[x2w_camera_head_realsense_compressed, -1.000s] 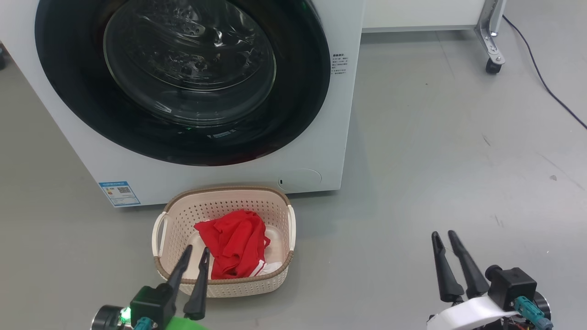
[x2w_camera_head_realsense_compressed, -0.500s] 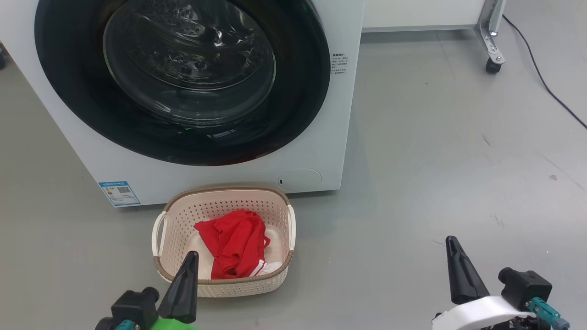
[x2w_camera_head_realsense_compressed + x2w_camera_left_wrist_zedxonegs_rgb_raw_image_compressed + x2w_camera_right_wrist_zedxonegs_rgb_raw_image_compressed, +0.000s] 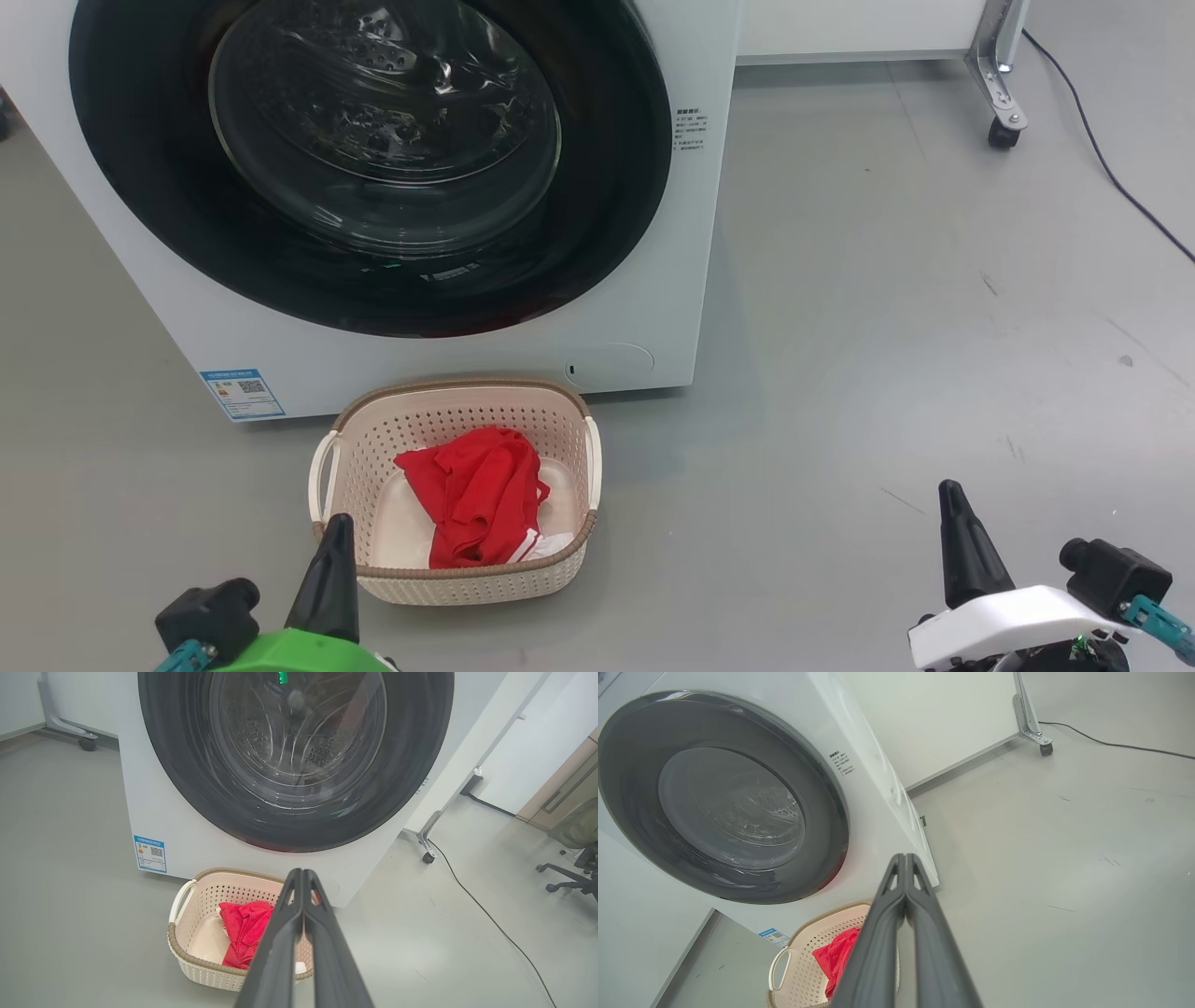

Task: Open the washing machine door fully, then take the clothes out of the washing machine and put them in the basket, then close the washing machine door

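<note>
Basket (image 3: 457, 385) is the landmark: cream, perforated, brown rim, white handle on each side, standing upright on grey floor (image 3: 887, 327). Clothes (image 3: 481, 495) lie inside basket, a crumpled red garment with a bit of white trim at its near edge, mostly in the middle and right part, pale bottom bare to the left.

Washing machine (image 3: 672, 280) stands right behind basket; far rim of basket is very close to the white front panel, contact cannot tell. Washing machine door (image 3: 607, 187) is behind and above basket, shut flush in the front, glossy black ring, steel drum visible through the glass bowl. Blue label sticker (image 3: 242, 394) is low on the panel, behind and left of basket.

Left gripper (image 3: 338, 527) is at basket's near left corner, fingers pressed together, nothing between them, tip overlapping the rim in head view; touching cannot tell. Left wrist view shows the same closed pair (image 3: 299, 873).

Right gripper (image 3: 952, 499) is well apart to the right of basket over bare floor, fingers pressed together, empty; same in right wrist view (image 3: 903, 858).

Caster wheel (image 3: 1004, 135) and black cable (image 3: 1111, 177) lie far behind and right of basket.
</note>
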